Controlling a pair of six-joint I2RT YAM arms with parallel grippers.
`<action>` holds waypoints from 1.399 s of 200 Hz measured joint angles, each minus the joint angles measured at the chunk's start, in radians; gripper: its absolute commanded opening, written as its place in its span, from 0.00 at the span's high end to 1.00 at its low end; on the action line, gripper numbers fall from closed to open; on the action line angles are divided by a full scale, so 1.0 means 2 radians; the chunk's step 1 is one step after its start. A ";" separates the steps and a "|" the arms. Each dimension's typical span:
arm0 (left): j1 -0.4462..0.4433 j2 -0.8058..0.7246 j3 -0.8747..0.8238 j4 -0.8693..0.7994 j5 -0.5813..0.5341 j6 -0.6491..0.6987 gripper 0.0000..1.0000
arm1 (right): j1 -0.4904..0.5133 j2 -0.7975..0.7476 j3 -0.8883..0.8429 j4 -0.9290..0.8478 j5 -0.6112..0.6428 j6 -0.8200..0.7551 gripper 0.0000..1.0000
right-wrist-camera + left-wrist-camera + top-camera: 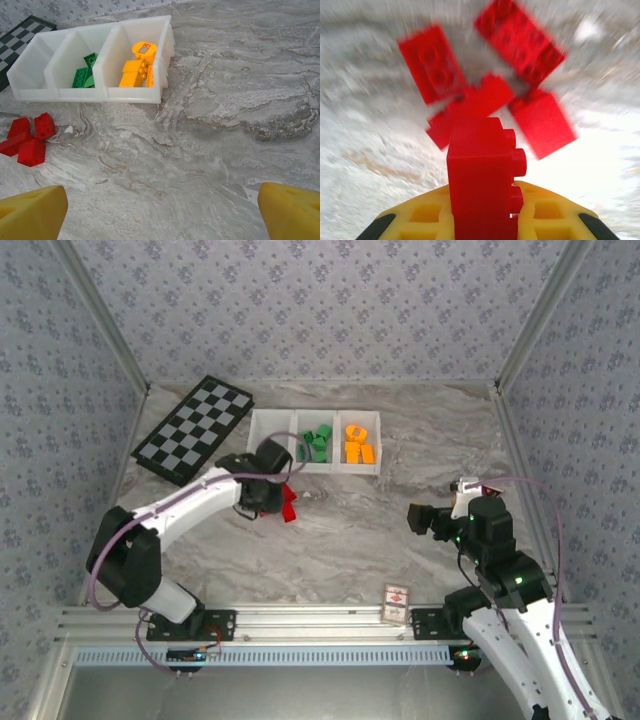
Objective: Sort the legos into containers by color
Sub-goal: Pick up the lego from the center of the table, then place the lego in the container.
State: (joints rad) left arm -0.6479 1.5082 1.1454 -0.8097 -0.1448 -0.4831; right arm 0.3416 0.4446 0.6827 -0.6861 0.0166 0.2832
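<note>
- Progress: green legos sit in the mid compartment of the containers, and orange legos in the right one. Those 2 colors look done.
- Left compartment: no bricks visible inside. Judged to be the red slot.
- Left to do: reds only. Loose red legos are clustered on the counter, just in front of the tray's left end. Approx 4 lie there in the left wrist view, blurred.
- Left tool: pressed together, pinching one red brick, studs facing sideways, above the cluster.
- Right tool: spread wide w/ nothing between the fingers, over bare counter, well apart from the reds.
- Materials: bricks are hard glossy plastic, blocky w/ round studs. One orange piece looks rounded w/ a small label.
- Tray: white, slightly translucent plastic, thin walls, 3 square bins joined in a row.
- Counter: grey-veined marble look, smooth. Tool fingers are yellow plastic.
</note>
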 measured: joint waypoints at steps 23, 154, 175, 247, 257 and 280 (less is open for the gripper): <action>0.033 0.002 0.069 -0.011 -0.001 0.022 0.74 | 0.005 0.000 0.000 0.000 0.007 0.002 0.00; 0.121 0.352 0.463 -0.072 0.035 0.122 0.75 | 0.101 -0.021 -0.005 -0.024 0.094 0.018 0.00; 0.131 0.377 0.491 -0.081 0.040 0.124 0.75 | 0.110 -0.028 -0.005 -0.026 0.108 0.020 0.00; 0.154 0.391 0.492 -0.082 0.052 0.128 0.59 | 0.117 -0.029 -0.006 -0.026 0.127 0.021 0.00; 0.154 0.390 0.487 -0.082 0.054 0.129 0.56 | 0.117 -0.029 -0.006 -0.026 0.128 0.021 0.00; 0.153 0.388 0.469 -0.080 0.061 0.132 0.53 | 0.117 -0.029 -0.006 -0.026 0.129 0.021 0.00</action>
State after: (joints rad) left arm -0.3420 2.2845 2.0827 -0.9688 -0.0219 -0.2188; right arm 0.5762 0.3859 0.6716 -0.7387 0.2741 0.3256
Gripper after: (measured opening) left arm 0.450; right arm 0.996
